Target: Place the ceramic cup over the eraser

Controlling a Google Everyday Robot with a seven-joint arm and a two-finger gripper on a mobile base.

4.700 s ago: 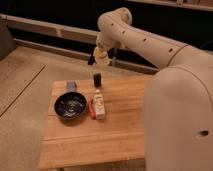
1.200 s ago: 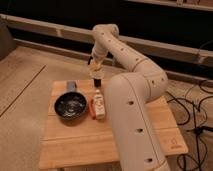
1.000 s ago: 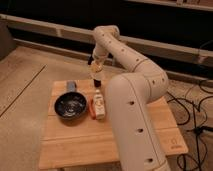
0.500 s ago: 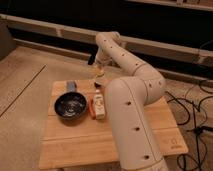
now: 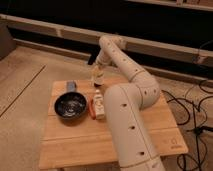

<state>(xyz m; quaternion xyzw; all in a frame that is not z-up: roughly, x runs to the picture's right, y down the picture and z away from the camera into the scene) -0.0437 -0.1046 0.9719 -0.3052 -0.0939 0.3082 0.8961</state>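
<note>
1. Camera view has my arm stretched out to the far edge of the table (image 5: 75, 145), with my claw (image 5: 97, 71) pointing down at roughly 1 o'clock from the bowl (image 5: 70, 106).
2. Right under the claw sits a pale round shape that I take to be the cup (image 5: 97, 76). It is low over the table's back edge, presumably so it can drop straight down as a cover.
3. I cannot tell whether my claw grips the cup or has let go.
4. Only the dark end of a black block, likely the eraser, shows just below the cup. My guess is that it stands under or behind the cup, which would explain my position here.
5. A white bottle (image 5: 98, 106) lies at 3 o'clock from the bowl, just beside it, and a small grey block (image 5: 71, 86) rests at the bowl's 12 o'clock. Both lie apart from the cup, so neither blocks a straight descent.
</note>
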